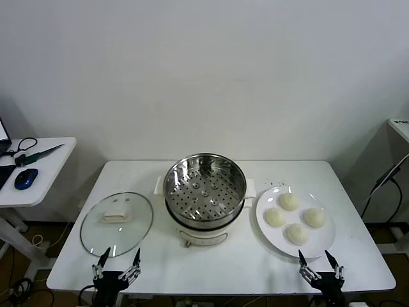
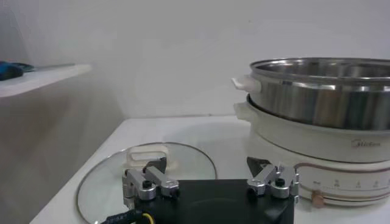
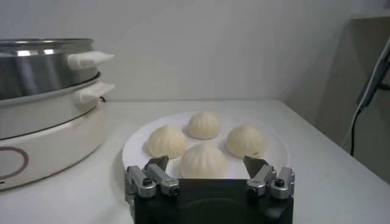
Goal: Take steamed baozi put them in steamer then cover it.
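White baozi (image 1: 295,217) on plate (image 1: 324,243), right of frame | steamer (image 1: 204,192) middle | cover (image 1: 116,222) left | left gripper (image 1: 117,261) bottom left, jaws wide, empty | right gripper (image 1: 321,262) bottom right, jaws wide, empty

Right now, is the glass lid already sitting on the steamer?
No, the glass lid lies flat on the table to the robot's left of the steamer, whose perforated tray is open and empty.
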Robot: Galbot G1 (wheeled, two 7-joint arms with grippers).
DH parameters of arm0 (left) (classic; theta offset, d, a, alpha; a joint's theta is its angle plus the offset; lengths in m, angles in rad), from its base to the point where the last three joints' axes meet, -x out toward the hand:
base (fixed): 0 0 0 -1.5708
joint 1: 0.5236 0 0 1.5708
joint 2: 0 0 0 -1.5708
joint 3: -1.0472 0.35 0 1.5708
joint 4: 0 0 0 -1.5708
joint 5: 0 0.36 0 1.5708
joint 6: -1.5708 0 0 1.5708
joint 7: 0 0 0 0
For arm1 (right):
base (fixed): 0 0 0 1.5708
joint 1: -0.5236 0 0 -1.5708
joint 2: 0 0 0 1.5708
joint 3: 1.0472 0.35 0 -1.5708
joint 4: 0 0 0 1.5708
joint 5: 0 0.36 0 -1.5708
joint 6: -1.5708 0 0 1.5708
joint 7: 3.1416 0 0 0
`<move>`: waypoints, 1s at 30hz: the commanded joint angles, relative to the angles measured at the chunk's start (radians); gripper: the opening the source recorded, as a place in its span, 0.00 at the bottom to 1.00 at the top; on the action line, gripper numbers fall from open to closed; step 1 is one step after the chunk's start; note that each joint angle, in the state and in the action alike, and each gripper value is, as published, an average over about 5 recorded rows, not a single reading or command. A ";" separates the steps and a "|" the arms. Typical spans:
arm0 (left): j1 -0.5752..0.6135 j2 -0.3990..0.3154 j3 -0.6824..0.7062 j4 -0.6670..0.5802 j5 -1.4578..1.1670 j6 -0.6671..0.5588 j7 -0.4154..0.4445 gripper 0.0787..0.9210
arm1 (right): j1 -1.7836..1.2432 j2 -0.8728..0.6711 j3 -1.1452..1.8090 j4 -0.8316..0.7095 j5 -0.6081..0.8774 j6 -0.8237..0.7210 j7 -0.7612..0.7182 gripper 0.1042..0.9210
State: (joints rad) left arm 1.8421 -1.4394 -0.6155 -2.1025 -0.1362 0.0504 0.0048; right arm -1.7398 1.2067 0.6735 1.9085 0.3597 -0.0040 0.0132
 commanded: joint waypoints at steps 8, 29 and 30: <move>0.001 0.010 0.004 -0.021 0.000 0.002 0.000 0.88 | 0.527 -0.372 -0.072 -0.107 -0.049 -0.405 -0.019 0.88; 0.018 -0.006 0.016 -0.032 0.023 -0.014 0.004 0.88 | 2.273 -0.763 -1.913 -0.721 -0.273 -0.003 -1.187 0.88; 0.018 -0.007 0.017 -0.031 0.025 -0.015 0.004 0.88 | 2.290 -0.739 -1.949 -0.734 -0.268 -0.007 -1.191 0.88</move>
State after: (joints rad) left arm 1.8585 -1.4400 -0.6024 -2.1344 -0.1179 0.0393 0.0079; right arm -0.2466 0.4992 -0.4542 1.3800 0.1392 -0.1289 -0.8338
